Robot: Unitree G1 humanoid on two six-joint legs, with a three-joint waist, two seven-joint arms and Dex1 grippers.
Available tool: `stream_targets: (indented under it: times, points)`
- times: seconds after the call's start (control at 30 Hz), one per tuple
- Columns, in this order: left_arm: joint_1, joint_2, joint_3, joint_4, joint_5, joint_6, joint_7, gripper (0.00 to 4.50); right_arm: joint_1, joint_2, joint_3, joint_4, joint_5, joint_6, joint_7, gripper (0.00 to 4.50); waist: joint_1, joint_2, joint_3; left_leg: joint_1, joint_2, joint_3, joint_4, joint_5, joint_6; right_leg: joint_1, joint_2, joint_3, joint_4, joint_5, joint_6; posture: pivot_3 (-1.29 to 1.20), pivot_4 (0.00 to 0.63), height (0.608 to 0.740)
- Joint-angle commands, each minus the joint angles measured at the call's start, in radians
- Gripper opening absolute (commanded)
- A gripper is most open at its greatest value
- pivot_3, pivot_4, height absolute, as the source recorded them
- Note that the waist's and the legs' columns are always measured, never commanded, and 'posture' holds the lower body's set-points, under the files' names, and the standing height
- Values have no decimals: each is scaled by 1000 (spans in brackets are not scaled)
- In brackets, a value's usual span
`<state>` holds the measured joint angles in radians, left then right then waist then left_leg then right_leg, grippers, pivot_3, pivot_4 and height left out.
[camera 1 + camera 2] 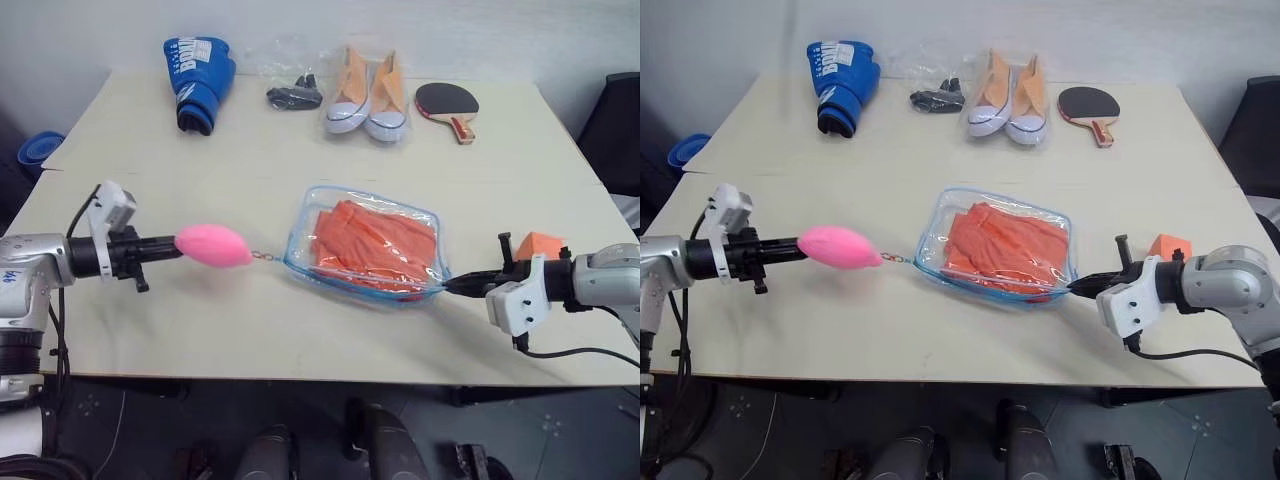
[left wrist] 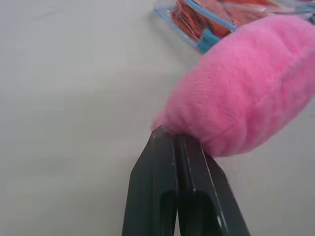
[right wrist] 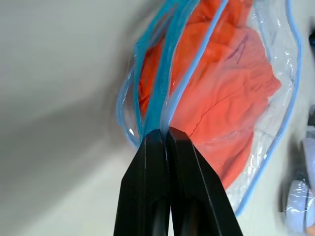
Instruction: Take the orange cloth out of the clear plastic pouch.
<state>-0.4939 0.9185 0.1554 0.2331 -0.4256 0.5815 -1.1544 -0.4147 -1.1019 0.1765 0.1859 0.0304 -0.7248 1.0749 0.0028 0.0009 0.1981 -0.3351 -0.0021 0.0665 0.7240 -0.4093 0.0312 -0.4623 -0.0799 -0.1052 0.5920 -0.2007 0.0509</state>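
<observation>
left gripper (image 1: 172, 246) is clamped shut on the pink plush charm (image 1: 213, 246), fingers pinching its near end; right gripper (image 1: 452, 285) is clamped shut on the blue-trimmed corner of the clear plastic pouch (image 1: 365, 245), opposite the charm

table (image 1: 250, 140): pale tabletop, everything sits on it

pouch hangs stretched between the two grippers, mid-table toward the front edge. whether it's lifted off the top or dragging on it, can't tell

orange cloth (image 1: 375, 240) is inside the pouch, folded and wrinkled, filling most of it. right wrist view shows it pressed against the clear wall just past the pinched blue seam

charm joins the pouch's left corner by a short chain (image 1: 262, 256), pulled straight

back row, left to right: blue boxing glove (image 1: 200, 80), thin clear bag with black items (image 1: 290, 92), pair of orange and white sneakers (image 1: 367, 92), table tennis paddle (image 1: 448, 105) with dark face and wood handle

small orange block (image 1: 540, 245) sits on the table just behind the right gripper's wrist, apart from the pouch
</observation>
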Motion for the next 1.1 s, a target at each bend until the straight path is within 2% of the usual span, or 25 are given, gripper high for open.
stream_targets:
  times: [0.03, 0.13, 0.27, 0.43, 0.47, 0.5, 0.57, 0.67, 0.77, 0.83, 0.9, 0.97, 1.03, 1.1]
  points:
    - [5, -32, 8, -60, -28, 32, 30, 589, 16, 27, -55, -111, 67, 150, -31, 612, 0, 0, 0, 0, 0, 0, 1, 0, 0, 0, 0, 0, 0, 0, 0, 0, 150, 740]
    - [23, -34, 12, -82, -31, 28, 19, 1342, 49, 24, -75, -163, 88, 217, -28, 1437, -2, 0, 0, 0, 0, 0, 1, 0, 0, 0, 0, 0, 1, 0, 0, 0, 150, 740]
    - [57, -11, 17, -64, -8, -11, 6, 2510, 118, 10, -136, -251, 144, 320, -17, 2766, -2, 0, 0, 0, 0, 0, 0, 0, 0, 0, 0, 0, 1, 0, 0, 0, 150, 740]
    - [38, 37, 30, 60, 59, -115, 33, 4055, 241, 17, -255, -429, 270, 549, -44, 4439, 0, 0, 0, 0, 0, 0, 0, 0, 0, 0, 0, 0, 1, 0, 0, 0, 150, 740]
    - [15, 49, 33, 106, 71, -134, 37, 4362, 270, 21, -280, -474, 303, 604, -52, 4500, 1, 0, 0, 0, 0, 0, 0, 0, 0, 0, 0, 0, 1, 0, 0, 0, 150, 740]
    - [-30, 62, 31, 173, 96, -168, 55, 4463, 294, 31, -308, -518, 342, 664, -72, 4500, 5, 0, 0, 0, 0, -1, 0, 0, 0, 0, 0, 0, 1, 0, 0, 0, 150, 740]
    - [-134, 67, 18, 281, 133, -218, 87, 4463, 316, 48, -349, -575, 392, 754, -106, 4500, 12, -1, 0, 0, 0, -1, 0, 0, 0, 0, 1, -1, 1, 0, 0, 0, 150, 740]
    - [-310, 25, -9, 334, 144, -224, 99, 4463, 314, 72, -379, -625, 429, 851, -146, 4500, 28, -2, -1, 0, -1, -1, 1, 0, 0, 0, 1, -1, 1, 0, 0, 0, 150, 740]
    - [-448, -104, -99, 141, 109, -199, 53, 4463, 310, 90, -378, -661, 437, 913, -168, 4500, 46, -3, -2, -1, -3, -1, 0, -1, 2, 1, 1, -2, 1, 1, 1, 0, 150, 740]
    - [-448, -160, -180, 7, 130, -245, 3, 4463, 316, 96, -379, -693, 461, 964, -168, 4500, 55, -3, -2, -2, -5, -1, 2, 0, 4, 1, 1, -3, -1, 1, 3, 0, 150, 740]
    - [-400, -180, -286, -105, 201, -390, -70, 4463, 324, 97, -391, -739, 528, 1041, -166, 4500, 46, -3, -2, -2, -5, 3, 1, -1, 5, 1, 1, -2, -1, 2, 3, 0, 150, 740]
    - [-366, -183, -378, -120, 305, -607, -110, 4463, 334, 94, -413, -787, 611, 1124, -172, 4500, 24, -3, -2, 0, -4, 6, 0, -1, 5, 1, 2, -2, -2, 2, 3, 0, 150, 740]
    - [-375, -178, -453, -22, 440, -863, -92, 4463, 354, 87, -431, -832, 647, 1166, -172, 4500, 16, -3, -1, 2, -2, 9, -2, -1, 4, 0, 2, -3, -2, 2, 3, 0, 150, 740]
    - [-401, -188, -486, 72, 504, -998, -69, 4463, 371, 91, -450, -865, 670, 1200, -183, 4500, 17, -3, -1, 3, 1, 10, -2, 0, 0, 0, 3, -2, -1, 3, -1, 0, 150, 740]
